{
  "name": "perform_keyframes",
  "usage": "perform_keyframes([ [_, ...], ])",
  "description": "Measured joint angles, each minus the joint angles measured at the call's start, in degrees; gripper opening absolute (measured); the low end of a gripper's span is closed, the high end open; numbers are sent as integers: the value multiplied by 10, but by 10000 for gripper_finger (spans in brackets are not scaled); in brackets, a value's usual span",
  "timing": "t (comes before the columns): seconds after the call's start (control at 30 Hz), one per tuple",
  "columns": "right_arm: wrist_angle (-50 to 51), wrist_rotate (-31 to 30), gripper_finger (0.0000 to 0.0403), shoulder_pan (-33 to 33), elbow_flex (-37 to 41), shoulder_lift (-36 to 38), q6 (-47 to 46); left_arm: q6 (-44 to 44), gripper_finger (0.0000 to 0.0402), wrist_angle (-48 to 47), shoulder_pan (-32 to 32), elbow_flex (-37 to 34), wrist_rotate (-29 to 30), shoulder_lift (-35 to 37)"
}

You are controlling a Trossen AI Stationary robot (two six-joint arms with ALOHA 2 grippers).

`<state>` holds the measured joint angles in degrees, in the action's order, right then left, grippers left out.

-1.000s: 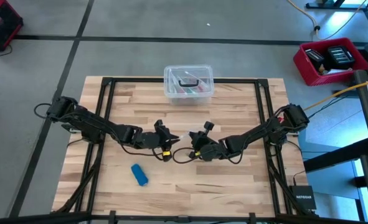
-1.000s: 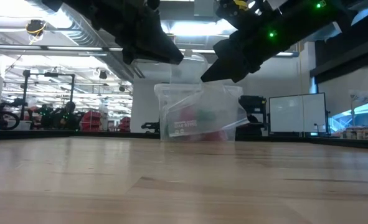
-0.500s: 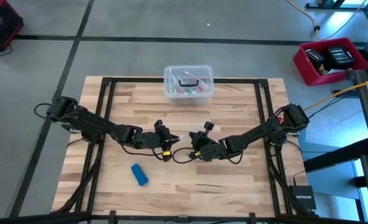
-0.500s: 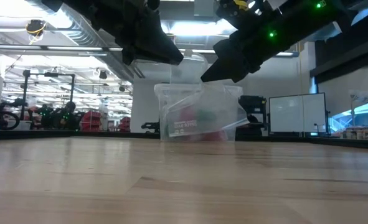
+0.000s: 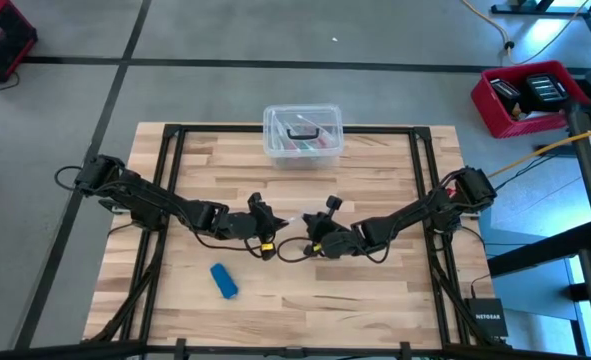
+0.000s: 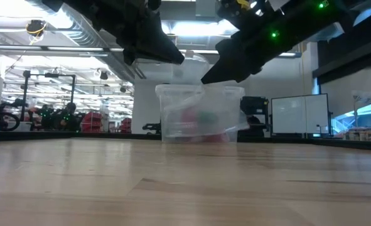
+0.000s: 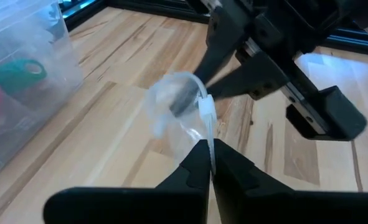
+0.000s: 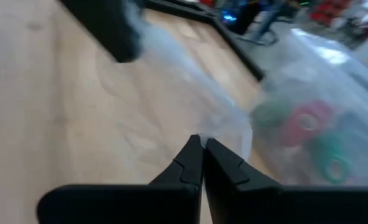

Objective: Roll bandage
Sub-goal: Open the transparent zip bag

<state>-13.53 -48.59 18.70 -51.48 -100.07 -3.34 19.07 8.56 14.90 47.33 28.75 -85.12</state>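
Crinkly clear plastic bag (image 7: 177,112), seemingly empty, pinched between both closed tools.

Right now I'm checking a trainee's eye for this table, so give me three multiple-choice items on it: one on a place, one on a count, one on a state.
1. Where does the blue bandage roll lie?
A. inside the clear lidded box
B. on the wooden table, on the left arm's side, nearer the front edge than the claws
C. in the right claw

2. How many claws pinch the small clear plastic bag?
A. none
B. one
C. two

3. How do the left claw's fingers stand?
A. shut on the bag
B. wide open
C. shut on the roll

Answers:
1 B, the high view shows it alone on the boards.
2 C, the left claw and the right claw each nip an edge.
3 A, its wrist view shows the tips closed on plastic.
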Motion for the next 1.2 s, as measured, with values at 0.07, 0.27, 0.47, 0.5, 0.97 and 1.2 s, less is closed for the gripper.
perform_keyframes([
  [0.07,-4,29,12,0,0,0,-2,0,3,-1,0,0,0,0],
  [0.27,2,67,42,2,0,10,-28,-12,1,-7,1,0,4,0],
  [0.47,14,79,118,43,0,70,-28,-16,1,-24,6,0,5,0],
  [0.5,22,84,131,49,0,84,-26,-19,1,-25,9,0,5,0],
  [0.97,65,171,202,64,0,164,5,-87,0,-26,43,0,7,0],
  [1.2,165,231,202,65,0,166,-58,-58,0,-76,46,0,50,0],
])
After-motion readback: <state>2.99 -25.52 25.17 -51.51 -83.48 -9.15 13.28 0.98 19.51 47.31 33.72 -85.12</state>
